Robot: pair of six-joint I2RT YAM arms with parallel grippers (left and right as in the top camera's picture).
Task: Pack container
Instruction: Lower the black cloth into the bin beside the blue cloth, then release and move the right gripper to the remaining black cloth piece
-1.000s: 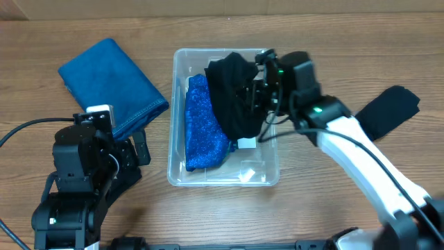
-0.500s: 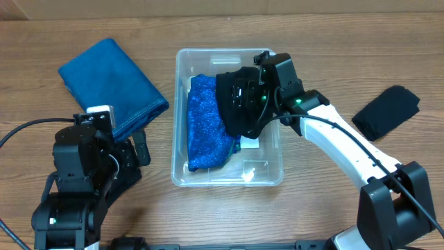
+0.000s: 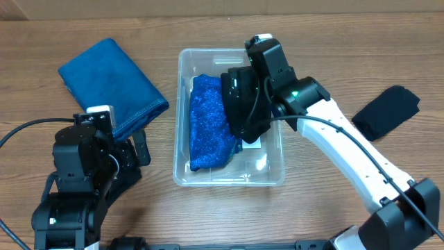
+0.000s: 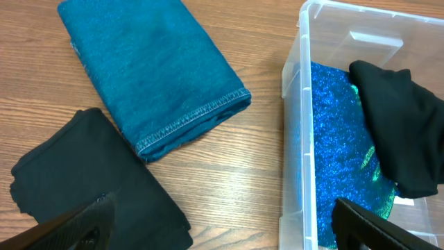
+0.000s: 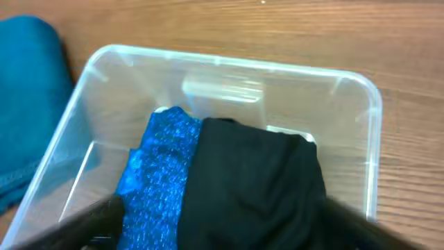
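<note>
The clear container stands mid-table, also seen in the left wrist view and the right wrist view. Inside lies a sparkly blue cloth, with a black cloth beside it and partly over it. My right gripper hovers over the black cloth, its blurred fingers wide apart on either side and open. My left gripper stands open well above the table, left of the container, gripping nothing.
A folded teal towel lies at the back left. Another black cloth lies under my left gripper. A further black cloth lies at the right. A cable runs along the left edge.
The right gripper has moved slightly back over the container, and the black cloth has come down beside the blue one. Its jaws went from shut to wide apart. The left arm stayed still.
</note>
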